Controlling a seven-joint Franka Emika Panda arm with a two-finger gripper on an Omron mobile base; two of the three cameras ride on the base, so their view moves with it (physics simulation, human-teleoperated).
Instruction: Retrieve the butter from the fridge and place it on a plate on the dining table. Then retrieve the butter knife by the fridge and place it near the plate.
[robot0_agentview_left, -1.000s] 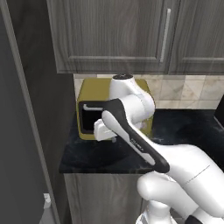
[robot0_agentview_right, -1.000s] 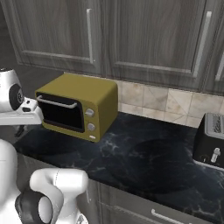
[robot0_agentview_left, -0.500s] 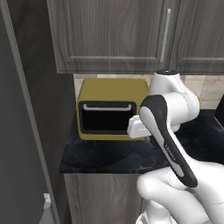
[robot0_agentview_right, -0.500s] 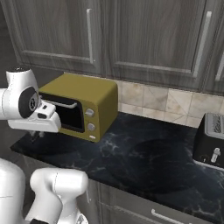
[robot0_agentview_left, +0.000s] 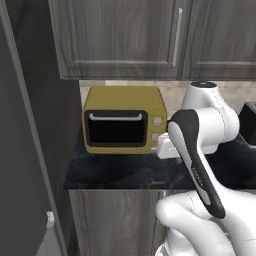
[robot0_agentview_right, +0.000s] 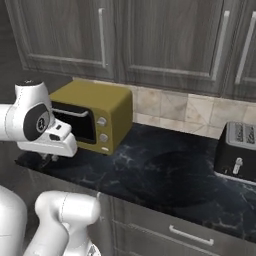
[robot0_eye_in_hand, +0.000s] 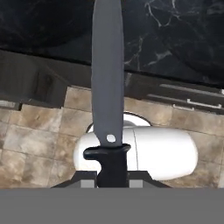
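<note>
In the hand view my gripper (robot0_eye_in_hand: 112, 176) is shut on the butter knife (robot0_eye_in_hand: 107, 65). Its black handle sits between the fingers, and the long grey blade points away over the tiled floor toward a black counter edge. From the right base view the gripper (robot0_agentview_right: 51, 158) hangs just above the black counter's front left corner, in front of the yellow oven (robot0_agentview_right: 92, 115). The fridge's grey side (robot0_agentview_left: 22, 150) rises at the far left of the left base view. The butter, the plate and the dining table are out of view.
The black counter (robot0_agentview_right: 165, 175) carries the yellow oven (robot0_agentview_left: 122, 120) at its left end and a dark toaster (robot0_agentview_right: 237, 152) at its right. Grey wall cabinets (robot0_agentview_right: 165, 40) hang above. Drawers with a metal handle (robot0_agentview_right: 187, 234) run below the counter. My white forearm (robot0_agentview_left: 195, 165) crosses in front.
The arm has swung from the fridge side to the right, across the front of the yellow oven, carrying the knife with it. The gripper has stayed shut.
</note>
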